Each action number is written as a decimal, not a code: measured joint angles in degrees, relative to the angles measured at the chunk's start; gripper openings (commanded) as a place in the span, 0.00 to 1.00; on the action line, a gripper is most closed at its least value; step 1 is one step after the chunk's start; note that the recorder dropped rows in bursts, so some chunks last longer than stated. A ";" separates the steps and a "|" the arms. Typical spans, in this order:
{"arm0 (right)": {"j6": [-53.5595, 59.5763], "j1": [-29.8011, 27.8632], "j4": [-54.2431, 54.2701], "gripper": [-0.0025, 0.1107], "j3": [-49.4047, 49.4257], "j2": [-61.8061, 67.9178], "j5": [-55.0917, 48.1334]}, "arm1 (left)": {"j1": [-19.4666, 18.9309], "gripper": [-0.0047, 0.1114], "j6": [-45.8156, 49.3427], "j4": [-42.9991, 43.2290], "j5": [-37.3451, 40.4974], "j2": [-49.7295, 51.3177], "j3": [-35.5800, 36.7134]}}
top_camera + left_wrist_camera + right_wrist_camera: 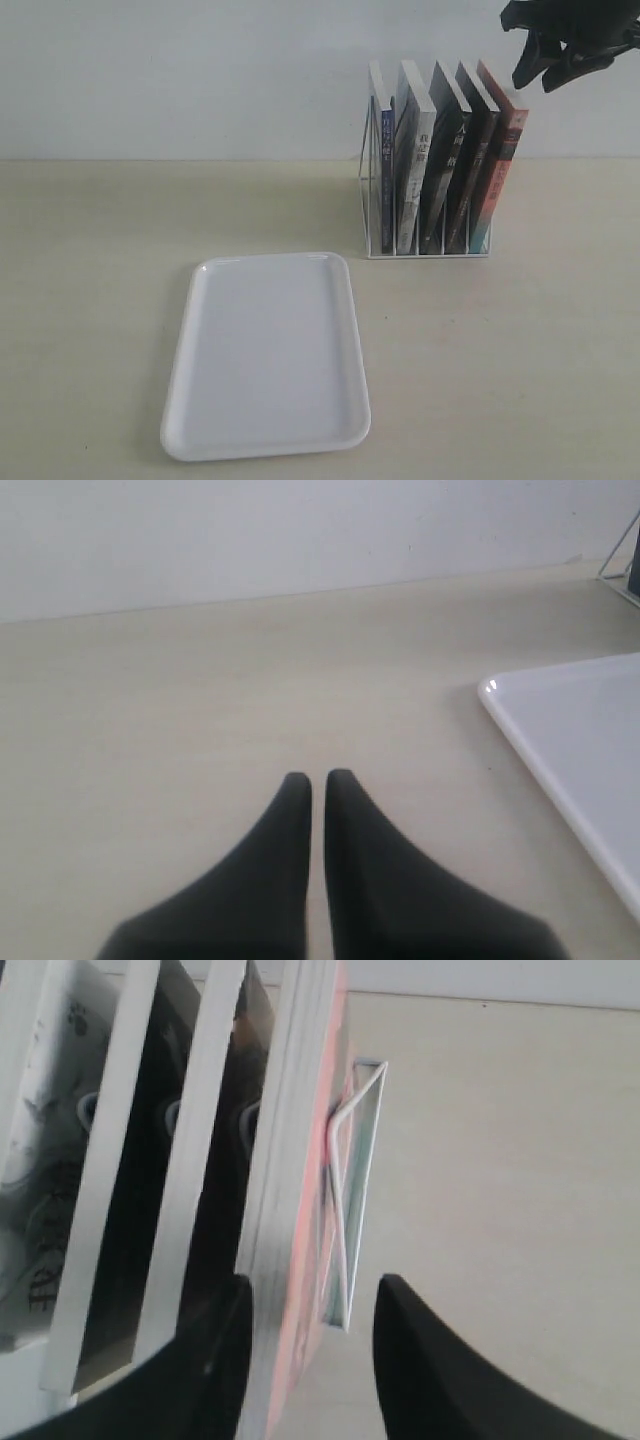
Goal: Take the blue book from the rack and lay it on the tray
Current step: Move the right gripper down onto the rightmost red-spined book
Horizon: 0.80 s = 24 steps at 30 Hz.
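Observation:
The blue book [387, 172] stands at the left end of the white wire rack [430, 251], its blue spine facing me. The white tray [268, 355] lies flat on the table in front and to the left of the rack, with nothing on it. My right gripper [537, 80] hangs open above the rack's right end, over the red-orange book [497, 165]. In the right wrist view the right gripper [312, 1298] frames that book's top edge [290, 1210] without touching it. The left gripper [318, 777] is shut and holds nothing, low over bare table beside the tray [580, 750].
Between the blue and red-orange books stand a pale-spined book [408, 170] and two black-spined books [440, 165]. A white wall rises close behind the rack. The rack's wire end [352, 1190] sits against the red-orange book.

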<state>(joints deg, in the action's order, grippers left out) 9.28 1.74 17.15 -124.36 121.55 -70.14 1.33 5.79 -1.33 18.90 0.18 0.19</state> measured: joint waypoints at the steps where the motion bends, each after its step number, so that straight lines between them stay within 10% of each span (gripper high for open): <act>1: 0.00 0.28 0.00 0.36 0.00 0.14 0.00 | 0.00 0.08 0.00 0.00 0.00 0.00 0.00; 24: -0.50 3.58 -6.61 0.36 0.00 0.40 1.89 | 0.00 0.08 0.00 0.00 0.00 0.00 0.00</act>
<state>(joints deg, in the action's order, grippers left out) 8.77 5.32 10.53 -124.36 121.95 -68.25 1.33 5.79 -1.33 18.90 0.18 0.19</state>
